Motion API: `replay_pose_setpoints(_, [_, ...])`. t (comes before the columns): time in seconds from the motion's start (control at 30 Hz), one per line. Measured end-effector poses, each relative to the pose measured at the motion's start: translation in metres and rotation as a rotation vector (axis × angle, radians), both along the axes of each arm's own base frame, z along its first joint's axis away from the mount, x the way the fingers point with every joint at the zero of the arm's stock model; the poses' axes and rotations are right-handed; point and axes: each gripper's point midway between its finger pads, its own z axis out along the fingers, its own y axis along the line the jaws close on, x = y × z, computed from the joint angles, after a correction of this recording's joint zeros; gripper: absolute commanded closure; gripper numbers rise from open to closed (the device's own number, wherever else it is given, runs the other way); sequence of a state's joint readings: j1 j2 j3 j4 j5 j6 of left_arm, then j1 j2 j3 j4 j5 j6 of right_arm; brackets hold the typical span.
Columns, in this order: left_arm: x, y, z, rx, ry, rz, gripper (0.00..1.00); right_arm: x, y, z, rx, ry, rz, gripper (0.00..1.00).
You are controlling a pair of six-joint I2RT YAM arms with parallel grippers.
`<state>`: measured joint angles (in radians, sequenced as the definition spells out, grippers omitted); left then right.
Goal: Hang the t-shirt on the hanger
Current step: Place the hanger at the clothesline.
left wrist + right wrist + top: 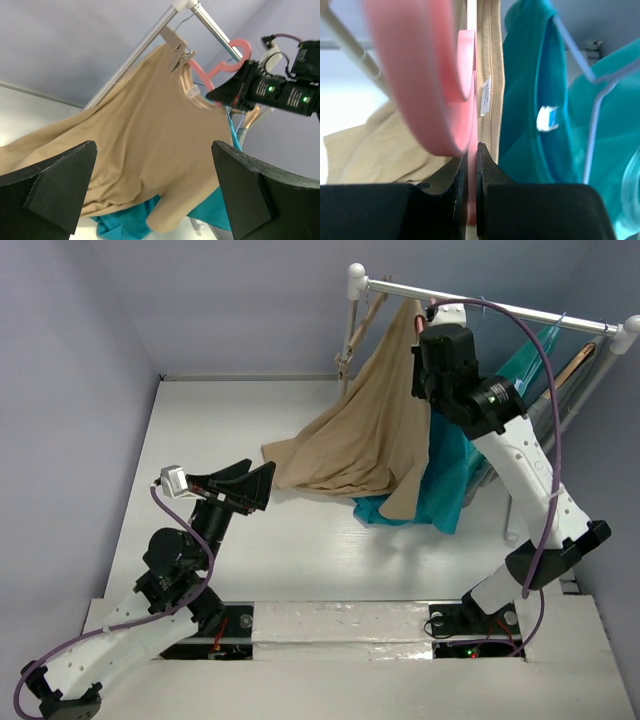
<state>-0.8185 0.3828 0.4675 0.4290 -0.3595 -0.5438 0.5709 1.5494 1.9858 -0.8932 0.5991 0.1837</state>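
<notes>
Seen from above, released left gripper (258,480) overlaps t-shirt (350,440) hem; right gripper (471,152) clamps hanger (420,90).

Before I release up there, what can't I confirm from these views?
- The hanger's shoulders: hidden under the t-shirt in every view.
- Hook over the rail or not: right arm covers it in the top view; unclear from left wrist.
- Right wrist view: hanger blurred, too close; where the right hand grips it is unclear.

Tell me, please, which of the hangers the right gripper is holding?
The thick pink hanger, pinched by the right gripper at the tan t-shirt's collar. The thin pale-blue hanger beside it carries a teal shirt and is untouched.
</notes>
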Motion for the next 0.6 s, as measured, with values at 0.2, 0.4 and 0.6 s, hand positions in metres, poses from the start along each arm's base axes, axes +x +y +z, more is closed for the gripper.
replay_pose_setpoints(0.2, [0.001, 0.003, -0.005, 0.012, 0.004, 0.018, 0.01, 0.016, -0.011, 0.025, -0.017, -0.037, -0.03, 1.0])
replay_pose_setpoints(0.4, [0.001, 0.004, -0.006, 0.015, 0.005, 0.022, 0.01, 0.024, -0.02, 0.037, -0.041, -0.059, -0.053, 1.0])
replay_pose_setpoints(0.6, [0.002, 0.004, -0.007, 0.016, 0.006, 0.024, 0.01, 0.039, -0.024, 0.031, -0.069, -0.042, -0.066, 1.0])
